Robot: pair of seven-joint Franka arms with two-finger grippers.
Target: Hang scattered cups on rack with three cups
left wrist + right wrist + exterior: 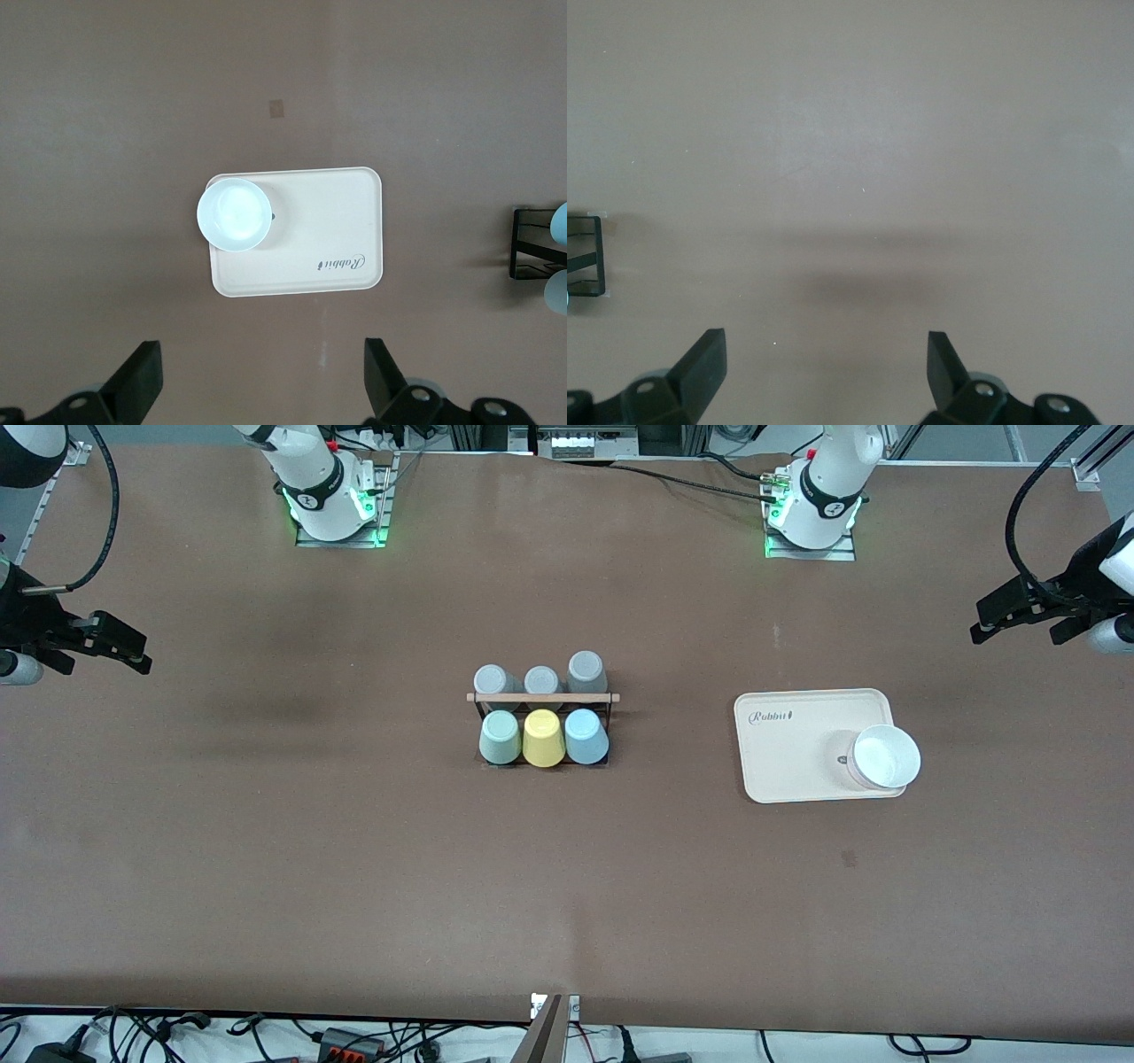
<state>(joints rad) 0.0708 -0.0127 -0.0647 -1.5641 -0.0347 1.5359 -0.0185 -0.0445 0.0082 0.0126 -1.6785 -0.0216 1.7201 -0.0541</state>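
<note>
Looking at the rack [542,717] mid-counter, I'd say the job was basically done: the mint green cup [500,737] and the light blue cup [586,736] sat upside down on its pegs either side of the yellow cup [543,738], with three grey cups [541,680] in the row toward the bases. The left hand [1019,618] and right hand [104,645] hung wide open and empty over opposite ends of the counter [266,850], probably parked clear. A white bowl [884,757] sat on a cream tray [788,753], untouched.
</note>
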